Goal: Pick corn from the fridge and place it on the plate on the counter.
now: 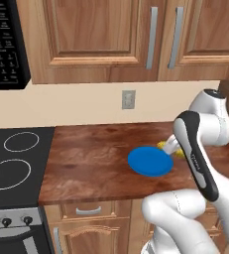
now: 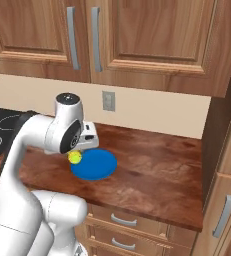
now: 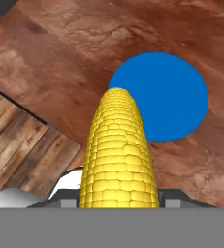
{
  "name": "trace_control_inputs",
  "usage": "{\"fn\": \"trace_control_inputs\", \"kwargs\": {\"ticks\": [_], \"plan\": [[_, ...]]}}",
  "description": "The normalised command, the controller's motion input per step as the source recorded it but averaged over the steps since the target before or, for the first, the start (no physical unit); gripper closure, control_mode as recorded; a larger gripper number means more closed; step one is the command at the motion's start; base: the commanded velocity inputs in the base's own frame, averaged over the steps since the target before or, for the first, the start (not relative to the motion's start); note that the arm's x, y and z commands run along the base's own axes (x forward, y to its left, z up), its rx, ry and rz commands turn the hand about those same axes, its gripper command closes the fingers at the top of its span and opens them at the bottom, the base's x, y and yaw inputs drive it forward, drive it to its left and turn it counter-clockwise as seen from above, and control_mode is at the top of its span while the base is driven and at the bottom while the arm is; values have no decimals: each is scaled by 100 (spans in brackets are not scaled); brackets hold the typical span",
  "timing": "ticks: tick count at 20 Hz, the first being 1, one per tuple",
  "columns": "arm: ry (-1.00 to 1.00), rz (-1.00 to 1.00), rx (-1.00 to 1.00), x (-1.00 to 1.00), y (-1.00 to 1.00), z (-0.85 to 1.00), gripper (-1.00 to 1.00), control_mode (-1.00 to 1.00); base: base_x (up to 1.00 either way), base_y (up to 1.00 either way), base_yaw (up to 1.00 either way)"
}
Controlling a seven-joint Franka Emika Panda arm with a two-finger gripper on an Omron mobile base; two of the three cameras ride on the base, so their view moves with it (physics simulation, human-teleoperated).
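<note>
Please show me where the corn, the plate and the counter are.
corn (image 3: 118, 155), hand view, middle of the cob.
plate (image 1: 148, 162), left base view, bare blue face.
counter (image 2: 157, 160), right base view, bare wood right of the plate.

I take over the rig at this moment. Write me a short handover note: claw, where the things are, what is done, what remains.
Claw: shut on the yellow corn cob, which points forward out of the jaws.
Corn: held in the air by the near-left edge of the round bright blue plate, not yet on it.
Plate: flat and bare on the glossy reddish-brown wooden counter.
Done: corn picked and carried to the counter.
Left: bring the corn over the plate, lower it, release.
</note>
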Motion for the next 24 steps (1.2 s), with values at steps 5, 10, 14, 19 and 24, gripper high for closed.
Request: {"fn": "trace_control_inputs", "kwargs": {"ticks": [5, 10, 14, 19, 24], "plan": [[0, 10, 0, 74, 0, -65, 100, -100, 0, 0, 0], [-1, 6, 0, 59, 0, -59, 100, -100, 0, 0, 0], [-2, 3, 0, 46, 0, -63, 100, -100, 0, 0, 0], [-6, 0, 0, 33, -10, -48, 100, -100, 0, 0, 0], [-1, 0, 0, 35, -1, -34, 100, -100, 0, 0, 0]]}}
